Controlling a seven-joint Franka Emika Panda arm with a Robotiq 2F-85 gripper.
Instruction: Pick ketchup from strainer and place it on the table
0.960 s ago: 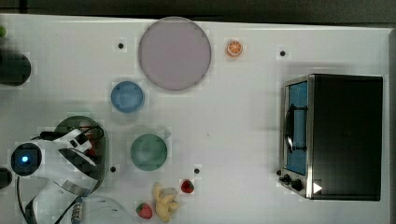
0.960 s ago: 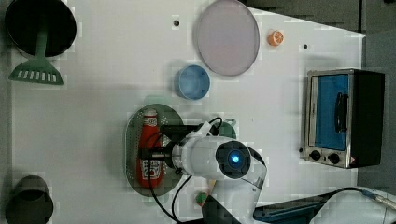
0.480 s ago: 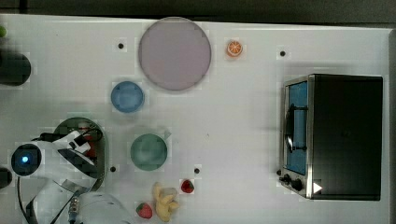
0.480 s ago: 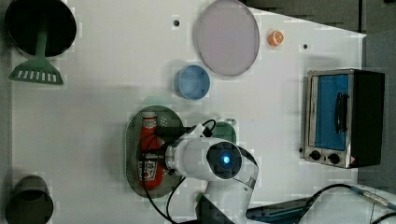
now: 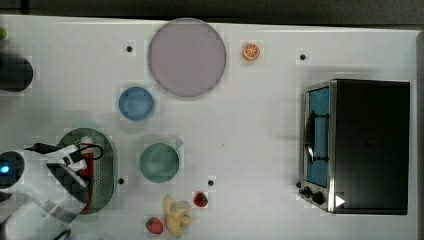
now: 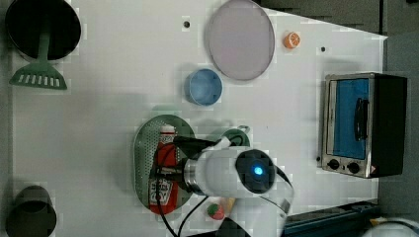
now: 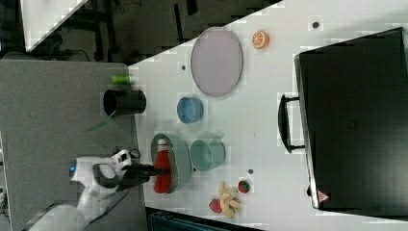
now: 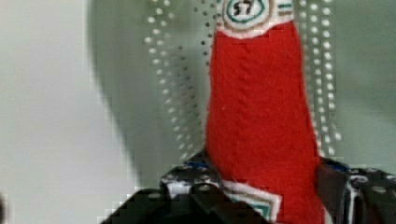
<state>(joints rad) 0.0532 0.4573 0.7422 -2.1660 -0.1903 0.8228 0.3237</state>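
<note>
Left view: the hand [image 6: 170,160] sat spread over the ketchup [image 6: 163,173] a moment back and has since narrowed onto the bottle's body, so the grasp looks made and the lift has begun; bottle raised a little, lengthwise over the strainer [image 6: 143,148]. Top view: the blue bowl [image 5: 136,103] and teal bowl [image 5: 159,162] look empty, a plate, the strainer and toy fruit beside them. Wrist view: fingers [image 8: 187,179] press either side of the red bottle [image 8: 261,121] over the strainer's perforated floor [image 8: 173,84].
</note>
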